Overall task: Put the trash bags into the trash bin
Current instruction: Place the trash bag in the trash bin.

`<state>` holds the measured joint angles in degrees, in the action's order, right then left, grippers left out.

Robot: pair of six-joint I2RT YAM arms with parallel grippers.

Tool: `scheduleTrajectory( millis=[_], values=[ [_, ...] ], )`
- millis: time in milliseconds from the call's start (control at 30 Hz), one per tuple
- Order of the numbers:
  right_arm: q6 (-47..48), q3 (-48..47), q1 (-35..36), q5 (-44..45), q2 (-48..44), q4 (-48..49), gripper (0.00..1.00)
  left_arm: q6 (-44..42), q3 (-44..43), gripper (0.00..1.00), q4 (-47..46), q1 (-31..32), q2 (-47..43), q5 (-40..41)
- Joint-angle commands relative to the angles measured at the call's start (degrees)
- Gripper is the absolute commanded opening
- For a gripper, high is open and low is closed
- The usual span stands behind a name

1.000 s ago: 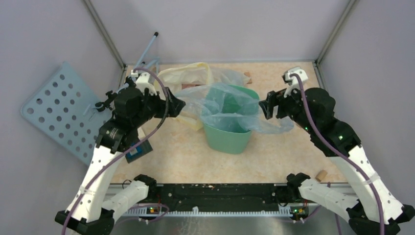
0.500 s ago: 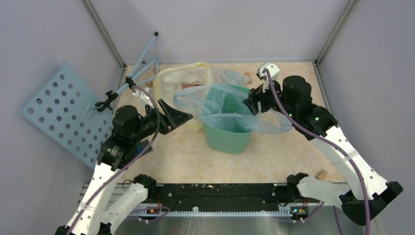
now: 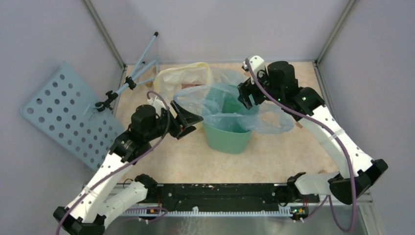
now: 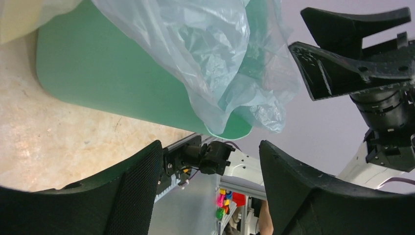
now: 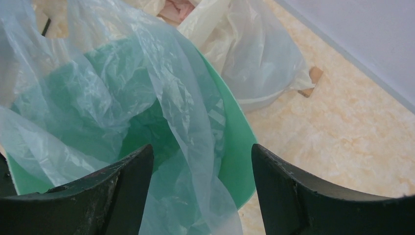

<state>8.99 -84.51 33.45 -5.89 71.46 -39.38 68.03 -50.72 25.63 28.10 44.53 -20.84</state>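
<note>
I see the beige table (image 3: pixel 284 152) filling the overhead view; off its edge at nine o'clock the pale-blue perforated board (image 3: pixel 58 112) leans against the wall. Near the middle of the table the trash bag (image 3: pixel 230 105), thin and see-through blue, lies draped across the mouth of the trash bin (image 3: pixel 226 138); part of the film sags down inside, and a loose fold spills over the rim at three o'clock towards the table. The mint-green bin stands upright. Behind it, at eleven o'clock, sits the whitish bag (image 3: pixel 183 76) with its yellow rim, touching the blue film.

The left gripper (image 3: pixel 191 122) is at nine o'clock of the bin, just beside its wall; on its wrist camera its fingers (image 4: pixel 122 196) stand wide apart with nothing between them, so it is released. The right gripper (image 3: pixel 246 95) hangs over the rim at about one o'clock; from its wrist view its jaws are spread too, the bag lies beneath them, and I see no pinch on the film. A small tan block (image 5: pixel 313 77) lies on the table beside the whitish bag.
</note>
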Motion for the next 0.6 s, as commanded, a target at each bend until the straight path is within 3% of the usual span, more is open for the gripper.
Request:
scheduleTrajectory(
  millis=[0, 133, 367, 567],
  values=[
    [3.2, -4.4, -0.4, 0.3, 3.1, -5.6, 0.77, 3.4, 0.2, 0.79, -5.5, 5.6, 2.0, 5.7],
    [3.8, -6.5, -0.4, 1.1, 6.2, -7.5, 0.8, 4.0, 0.8, 0.8, -9.2, 9.3, 5.4, 6.2],
    [3.0, -8.7, -2.9, 4.4, 11.9, -7.6, 0.8, 3.5, 1.8, 0.8, -11.0, 9.8, 5.9, 9.5],
    [1.1, -9.6, -3.9, 4.5, 14.6, -8.6, 0.65, 2.1, 3.6, 0.76, -16.7, 9.4, 7.4, 10.1]
  ],
)
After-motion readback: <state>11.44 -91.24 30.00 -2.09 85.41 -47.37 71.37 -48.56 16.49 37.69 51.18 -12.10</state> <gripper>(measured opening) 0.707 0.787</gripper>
